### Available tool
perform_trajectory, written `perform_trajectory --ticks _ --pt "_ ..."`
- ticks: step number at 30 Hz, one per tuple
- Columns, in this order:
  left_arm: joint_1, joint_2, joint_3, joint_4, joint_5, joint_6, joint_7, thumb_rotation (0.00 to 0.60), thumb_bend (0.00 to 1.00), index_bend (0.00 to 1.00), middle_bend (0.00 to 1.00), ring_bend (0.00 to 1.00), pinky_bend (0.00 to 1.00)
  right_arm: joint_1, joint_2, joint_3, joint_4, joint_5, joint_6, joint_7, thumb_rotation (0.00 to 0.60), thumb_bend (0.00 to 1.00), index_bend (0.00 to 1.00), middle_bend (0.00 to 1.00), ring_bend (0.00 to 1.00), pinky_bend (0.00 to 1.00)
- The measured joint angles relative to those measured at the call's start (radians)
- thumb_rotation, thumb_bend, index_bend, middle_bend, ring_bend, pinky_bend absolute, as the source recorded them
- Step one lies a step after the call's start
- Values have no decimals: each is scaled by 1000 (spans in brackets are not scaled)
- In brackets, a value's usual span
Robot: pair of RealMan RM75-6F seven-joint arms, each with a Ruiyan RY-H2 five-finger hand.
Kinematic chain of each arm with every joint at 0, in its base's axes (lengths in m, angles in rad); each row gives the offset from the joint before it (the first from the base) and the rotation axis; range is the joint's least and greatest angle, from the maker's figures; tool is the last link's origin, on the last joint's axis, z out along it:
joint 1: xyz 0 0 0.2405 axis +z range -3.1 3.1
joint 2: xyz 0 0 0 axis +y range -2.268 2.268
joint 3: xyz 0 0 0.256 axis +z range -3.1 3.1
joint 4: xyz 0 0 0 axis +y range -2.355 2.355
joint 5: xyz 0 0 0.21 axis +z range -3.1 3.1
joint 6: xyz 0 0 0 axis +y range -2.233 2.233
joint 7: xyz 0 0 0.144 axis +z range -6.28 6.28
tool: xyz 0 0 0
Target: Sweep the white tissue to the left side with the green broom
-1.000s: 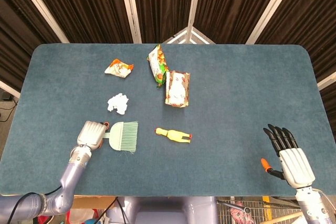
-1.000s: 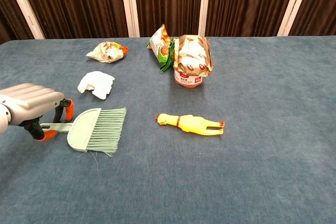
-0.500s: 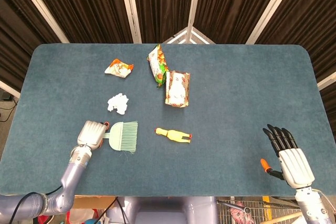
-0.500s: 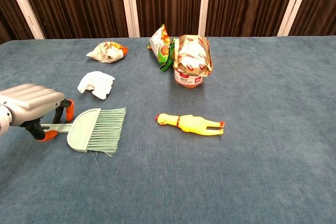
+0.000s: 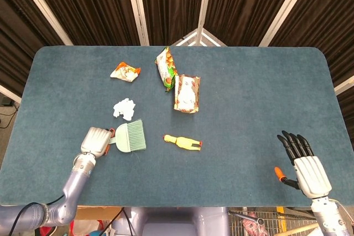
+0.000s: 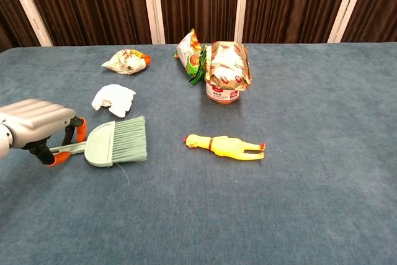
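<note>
Left robot hand (image 5: 95, 140) grips green broom (image 5: 129, 136) handle, bristles just below white tissue (image 5: 125, 109); right robot hand (image 5: 303, 164) spread, empty.

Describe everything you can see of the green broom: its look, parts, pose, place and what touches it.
The green broom is a small pale-green hand brush, plastic by its look, with a rounded head, a fan of matching bristles pointing toward table centre, and a thin handle. It lies low over the blue table, handle gripped by the left hand. The white tissue sits just beyond it, apart.
</note>
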Motion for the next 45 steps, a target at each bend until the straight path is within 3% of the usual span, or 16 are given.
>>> perform_trajectory --ticks 8,15,25,29,36,45 --pt "0 26 -6 -26 34 16 -16 600 728 716 837 959 949 0 0 0 1 -2 2 1 600 343 0 0 0 0" --pt "-15 64 -17 -72 67 26 -5 600 805 714 838 959 949 -1 0 0 1 0 2 0 600 344 0 0 0 0" --pt "-86 127 -45 -124 84 31 131 600 866 712 885 959 949 -1 1 1 -1 4 1 2 600 343 0 0 0 0" --pt "-144 148 -67 -125 30 25 256 600 866 717 904 960 949 1 1 3 -2 9 -4 8 600 343 0 0 0 0" --pt "-286 153 -118 -66 -157 7 461 600 857 720 920 968 949 2 5 6 -6 15 -6 30 600 343 0 0 0 0" --pt "-409 69 -113 112 -231 -69 545 600 847 721 920 968 949 7 10 11 -9 27 -15 57 600 343 0 0 0 0"
